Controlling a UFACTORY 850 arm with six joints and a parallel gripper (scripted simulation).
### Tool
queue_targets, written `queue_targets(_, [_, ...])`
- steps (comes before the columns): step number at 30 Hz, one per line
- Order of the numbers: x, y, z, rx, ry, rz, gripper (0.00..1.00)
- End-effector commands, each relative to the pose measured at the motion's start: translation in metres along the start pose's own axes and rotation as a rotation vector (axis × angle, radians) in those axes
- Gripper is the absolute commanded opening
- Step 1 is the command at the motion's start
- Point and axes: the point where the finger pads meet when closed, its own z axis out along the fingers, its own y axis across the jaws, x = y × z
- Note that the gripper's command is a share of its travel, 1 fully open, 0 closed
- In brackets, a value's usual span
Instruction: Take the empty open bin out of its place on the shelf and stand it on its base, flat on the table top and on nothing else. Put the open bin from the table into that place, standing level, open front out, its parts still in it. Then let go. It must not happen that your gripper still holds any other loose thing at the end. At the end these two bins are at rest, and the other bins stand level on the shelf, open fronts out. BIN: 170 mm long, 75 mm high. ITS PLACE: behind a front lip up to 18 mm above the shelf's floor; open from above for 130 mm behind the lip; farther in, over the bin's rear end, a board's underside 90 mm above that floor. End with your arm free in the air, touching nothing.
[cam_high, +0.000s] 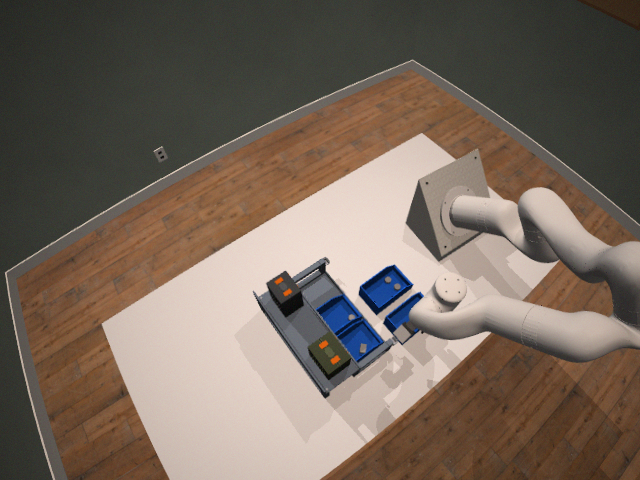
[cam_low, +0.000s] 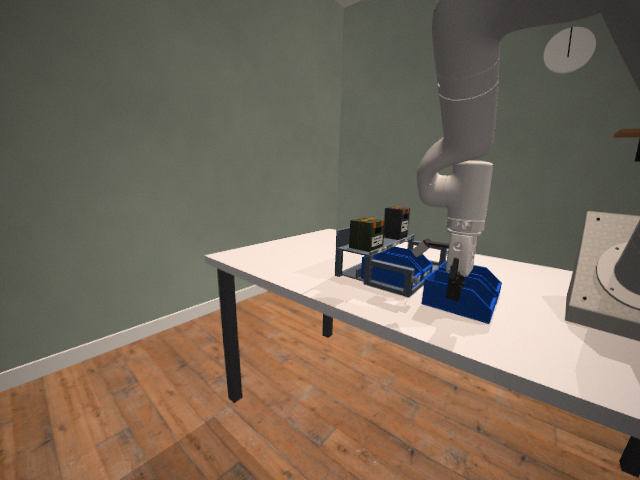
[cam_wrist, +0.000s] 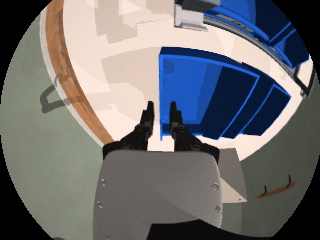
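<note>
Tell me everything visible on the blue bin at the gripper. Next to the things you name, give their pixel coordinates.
The blue bin (cam_high: 404, 312) (cam_low: 473, 304) (cam_wrist: 188, 85), plastic-looking, sits level on the table (cam_high: 206, 310) (cam_low: 289, 263) (cam_wrist: 125, 55), top open, side walls sloping down toward its front. No parts show inside. The open gripper (cam_low: 454, 295) (cam_wrist: 161, 108) straddles one long wall; contact unclear. Another bin (cam_high: 385, 291) (cam_wrist: 272, 114) stands alongside.
</note>
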Motion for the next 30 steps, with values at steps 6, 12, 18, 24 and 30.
queue_targets(6, [0.001,0.000,-0.003,0.000,0.001,0.000,0.26])
queue_targets(12, [0.001,0.000,-0.008,0.000,0.001,0.000,0.26])
queue_targets(18, [0.001,0.000,-0.012,0.000,0.001,0.000,0.26])
queue_targets(24, [0.000,0.000,-0.020,0.000,0.001,0.000,0.26])
queue_targets(30, [0.000,0.000,-0.029,0.000,0.001,0.000,0.26])
